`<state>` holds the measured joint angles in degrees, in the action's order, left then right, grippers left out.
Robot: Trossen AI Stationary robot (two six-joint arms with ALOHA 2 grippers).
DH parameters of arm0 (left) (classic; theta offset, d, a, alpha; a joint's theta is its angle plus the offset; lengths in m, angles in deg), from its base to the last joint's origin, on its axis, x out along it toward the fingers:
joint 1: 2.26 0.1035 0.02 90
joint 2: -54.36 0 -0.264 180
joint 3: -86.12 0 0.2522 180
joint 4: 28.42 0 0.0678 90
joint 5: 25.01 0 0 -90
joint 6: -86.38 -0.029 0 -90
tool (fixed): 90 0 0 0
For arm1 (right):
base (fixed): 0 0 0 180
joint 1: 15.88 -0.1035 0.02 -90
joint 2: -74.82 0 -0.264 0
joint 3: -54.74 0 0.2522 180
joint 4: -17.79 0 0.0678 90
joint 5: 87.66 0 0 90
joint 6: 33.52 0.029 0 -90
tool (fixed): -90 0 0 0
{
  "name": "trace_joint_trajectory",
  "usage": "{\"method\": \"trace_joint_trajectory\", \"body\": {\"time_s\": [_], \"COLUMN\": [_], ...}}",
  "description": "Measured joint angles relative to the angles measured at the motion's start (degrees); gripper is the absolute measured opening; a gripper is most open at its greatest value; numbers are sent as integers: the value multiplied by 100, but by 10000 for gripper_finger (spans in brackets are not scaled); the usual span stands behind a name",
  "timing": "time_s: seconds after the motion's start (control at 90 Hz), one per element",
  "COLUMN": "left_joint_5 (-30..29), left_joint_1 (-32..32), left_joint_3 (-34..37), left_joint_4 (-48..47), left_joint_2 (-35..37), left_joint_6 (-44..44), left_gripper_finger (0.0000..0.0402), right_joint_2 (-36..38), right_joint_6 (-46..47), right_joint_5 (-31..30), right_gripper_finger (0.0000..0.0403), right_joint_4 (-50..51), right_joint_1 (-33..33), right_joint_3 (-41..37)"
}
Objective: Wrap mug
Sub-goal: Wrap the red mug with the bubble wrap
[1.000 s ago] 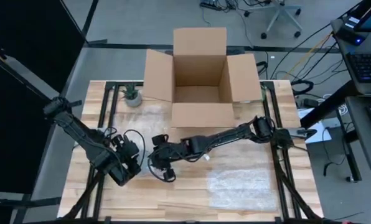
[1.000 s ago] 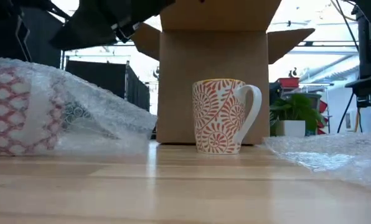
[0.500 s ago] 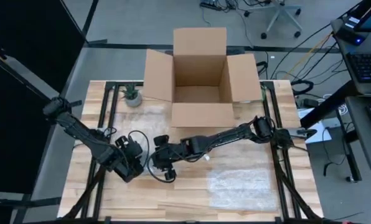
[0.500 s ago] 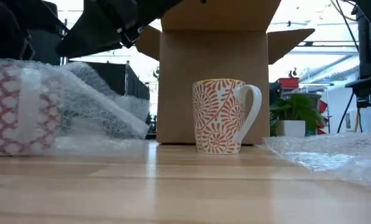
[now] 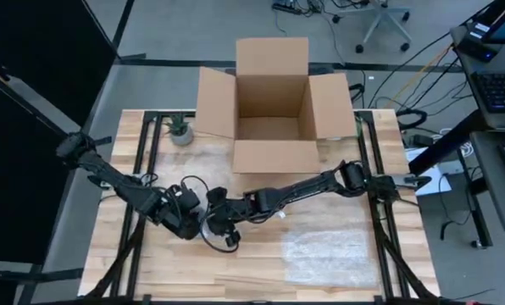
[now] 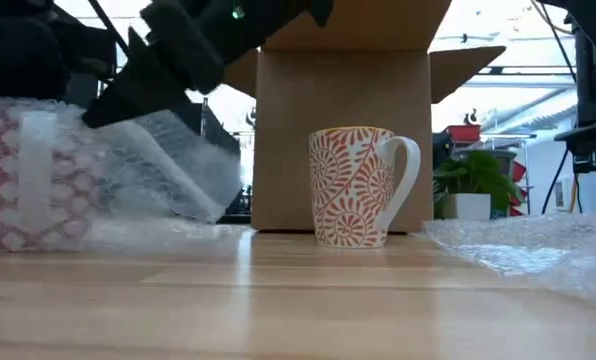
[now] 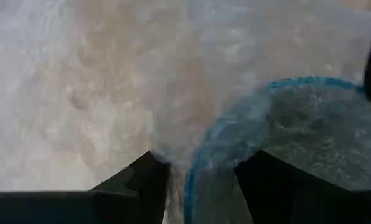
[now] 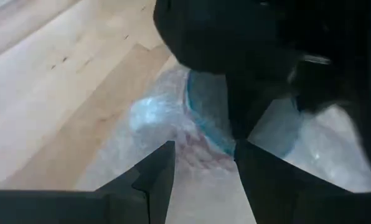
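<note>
**Two tools met over the wrapped mug, left of centre**

Two arms reached in toward one spot on your wooden surface [image 5: 337, 263]. Your left tool [image 5: 187, 222] and right tool [image 5: 221, 227] sat nearly touching there in the high view, both over the bubble-wrapped mug [image 6: 33, 180]. That mug, red and white in pattern, lay at the low view's left edge with bubble wrap [image 6: 168, 175] bunched up beside it and a dark arm angled down over it.

Left wrist view: fingers [image 7: 142, 186] were spread, with the mug's blue rim [image 7: 235, 118] under wrap running between and ahead of them. Whether they pinched anything, you cannot tell.

Right wrist view: fingers [image 8: 157, 171] were spread too, over the wrap and the same blue rim [image 8: 201, 118], with the other arm's dark body close in front.

Second mug [image 6: 361, 186], orange swirl pattern, stood upright and unwrapped in the low view, handle to the right, in front of the open cardboard box [image 5: 272, 106]. Spare sheet of bubble wrap [image 5: 324, 250] lay flat on the surface's right part. Small potted plant [image 5: 180, 130] stood left of the box.
</note>
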<state>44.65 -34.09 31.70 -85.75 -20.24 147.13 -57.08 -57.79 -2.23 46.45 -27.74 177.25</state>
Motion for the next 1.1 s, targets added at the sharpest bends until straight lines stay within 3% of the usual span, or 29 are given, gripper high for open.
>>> {"method": "trace_joint_trajectory", "body": {"time_s": [0.356, 0.744, 0.978, 1.1], "left_joint_5": [138, 242, 258, 190], "left_joint_1": [259, 255, 257, 257], "left_joint_3": [13, 8, 8, 21], "left_joint_4": [69, 195, 216, 322], "left_joint_2": [-218, -352, -354, -372], "left_joint_6": [-338, -468, -432, -409], "left_gripper_finger": [157, 30, 30, 78], "right_joint_2": [294, 502, 696, 838], "right_joint_6": [-37, 948, 1299, 1338], "right_joint_5": [-349, 775, 915, 915], "right_gripper_finger": [158, 157, 157, 157], "right_joint_4": [564, 1276, 851, 326], "right_joint_1": [-74, 271, 314, 262], "right_joint_3": [3, -61, -524, -770]}}
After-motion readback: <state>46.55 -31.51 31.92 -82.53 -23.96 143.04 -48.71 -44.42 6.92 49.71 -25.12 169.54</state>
